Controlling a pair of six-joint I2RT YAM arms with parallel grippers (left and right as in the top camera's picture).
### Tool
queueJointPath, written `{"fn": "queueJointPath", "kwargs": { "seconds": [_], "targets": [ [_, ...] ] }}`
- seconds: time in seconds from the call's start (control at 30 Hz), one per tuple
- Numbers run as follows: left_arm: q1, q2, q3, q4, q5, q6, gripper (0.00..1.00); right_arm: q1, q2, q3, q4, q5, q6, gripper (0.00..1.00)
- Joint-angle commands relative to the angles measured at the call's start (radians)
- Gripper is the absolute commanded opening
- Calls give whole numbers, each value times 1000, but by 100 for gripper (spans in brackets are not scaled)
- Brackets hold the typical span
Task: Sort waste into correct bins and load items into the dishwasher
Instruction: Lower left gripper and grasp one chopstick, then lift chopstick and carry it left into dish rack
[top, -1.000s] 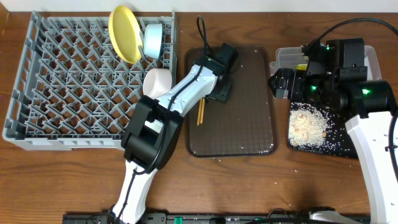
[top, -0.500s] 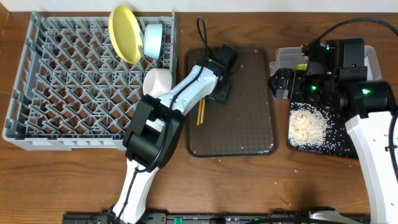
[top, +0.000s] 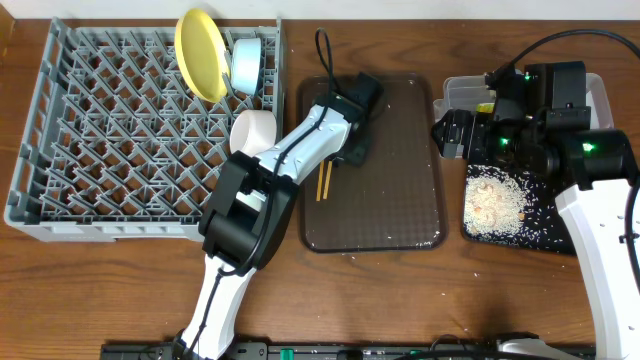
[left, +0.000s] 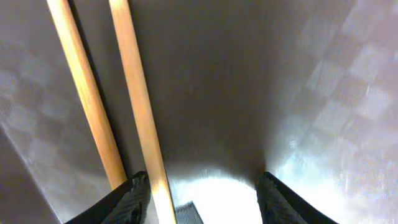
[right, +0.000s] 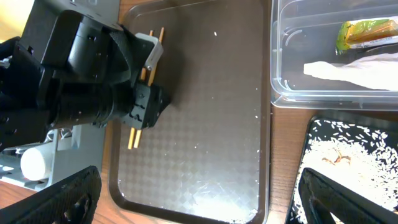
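Left gripper (left: 202, 199) part-open, empty; we see pair of wooden chopsticks (left: 140, 106) off-centre by one finger, long axis square to closing line, near left edge of dark brown tray (top: 400, 180)

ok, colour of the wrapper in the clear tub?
The wrapper is green and yellow; clearest in right wrist view.

Dark brown serving tray (top: 395, 190): rectangular, rounded corners, raised rim, fine checkered texture. Sits mid-table, long axis 12 to 6 o'clock. Surface glossy, with a pale sheen toward its 6 o'clock end.

Table (top: 100, 290): reddish-brown wood, grain running 9 to 3 o'clock.
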Motion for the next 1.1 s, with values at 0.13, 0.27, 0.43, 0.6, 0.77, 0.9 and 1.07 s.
{"fn": "queueJointPath", "kwargs": {
  "seconds": [0.13,0.27,0.43,0.6,0.77,0.9,1.07],
  "targets": [
    [-8,47,1,-87,49,-83,46,-5,1,5,-1,3,-10,99],
    [-20,47,1,-79,45,-82,31,-5,1,5,-1,3,-10,99],
    [-21,47,7,-61,45,-82,8,-5,1,5,-1,3,-10,99],
    [-21,5,14,-61,44,-81,7,-5,1,5,-1,3,-10,99],
    [-13,-116,15,-78,44,-74,8,-5,1,5,-1,3,-10,99],
    [10,-264,15,-120,36,-49,8,-5,1,5,-1,3,-10,99],
    [72,-433,15,-211,-103,-40,8,-5,1,5,-1,3,-10,99]
  ]
}}
